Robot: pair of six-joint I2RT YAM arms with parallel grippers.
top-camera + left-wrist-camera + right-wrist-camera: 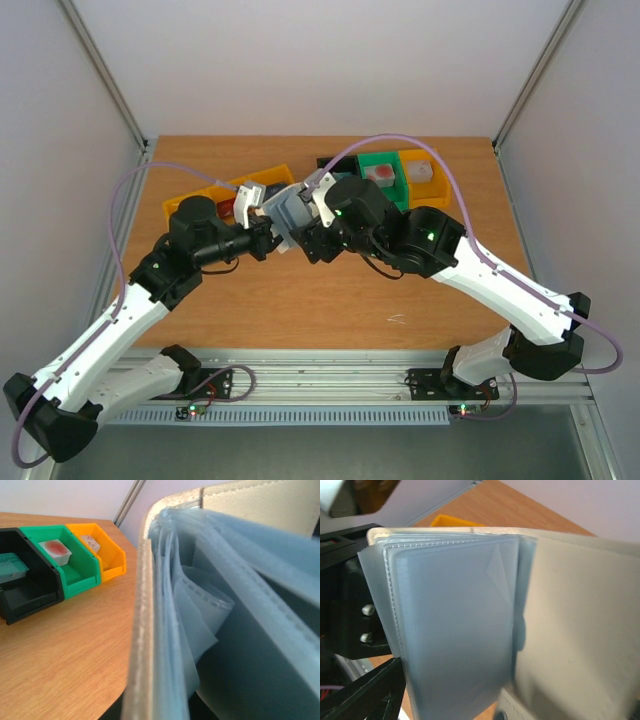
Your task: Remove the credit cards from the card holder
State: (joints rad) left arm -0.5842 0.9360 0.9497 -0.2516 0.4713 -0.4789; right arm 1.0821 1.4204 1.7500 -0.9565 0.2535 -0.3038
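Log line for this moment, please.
left gripper: shut on card holder, holder open | right gripper: at its clear sleeves, grip unclear | credit cards: none seen out

White left arm and right arm; black joints; lilac cables; green lights.

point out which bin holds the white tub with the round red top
The green bin, the middle one, between the black bin and the yellow bin. The tub sits inside it; the black bin holds a teal thing instead.

Overhead rear view, wrist views near card holder
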